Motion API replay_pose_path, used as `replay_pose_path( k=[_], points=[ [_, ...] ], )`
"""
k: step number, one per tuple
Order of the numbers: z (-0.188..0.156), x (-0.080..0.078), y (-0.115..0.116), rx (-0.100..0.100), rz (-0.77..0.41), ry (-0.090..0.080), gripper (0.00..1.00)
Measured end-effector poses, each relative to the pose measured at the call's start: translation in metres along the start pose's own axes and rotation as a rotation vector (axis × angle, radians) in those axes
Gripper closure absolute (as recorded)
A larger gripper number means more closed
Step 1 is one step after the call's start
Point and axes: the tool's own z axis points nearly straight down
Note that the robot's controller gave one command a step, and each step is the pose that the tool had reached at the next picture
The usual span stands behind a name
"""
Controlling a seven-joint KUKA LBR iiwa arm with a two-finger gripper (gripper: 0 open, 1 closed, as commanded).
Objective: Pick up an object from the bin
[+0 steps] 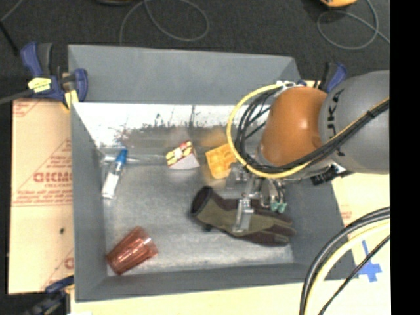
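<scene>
One orange packet (pixel 220 159) sits near the olive glove (pixel 223 214) beneath the jaws — clenched or not, unclear.

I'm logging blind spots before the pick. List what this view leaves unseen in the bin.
In the camera view:
1. The orange packet: right side hidden behind the wrist's cables.
2. The dark olive glove: middle covered by the gripper.
3. The small yellow-and-white box: print too small to read.
4. The bin: right wall hidden by the arm.

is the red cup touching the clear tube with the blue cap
Apart. The camera view shows bare grey bin floor between the red cup, lying at the lower left, and the blue-capped tube above it.
</scene>
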Motion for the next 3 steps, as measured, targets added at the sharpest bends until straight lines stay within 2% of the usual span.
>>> replay_pose_path(
  k=[1,2,3],
  points=[
    [0.0,0.016,0.005,-0.002,0.153,-0.009,0.0],
    [0.061,0.019,0.005,0.0,0.084,-0.006,0.0],
    [0.07,0.024,0.008,-0.002,0.223,-0.007,1.0]
  ],
)
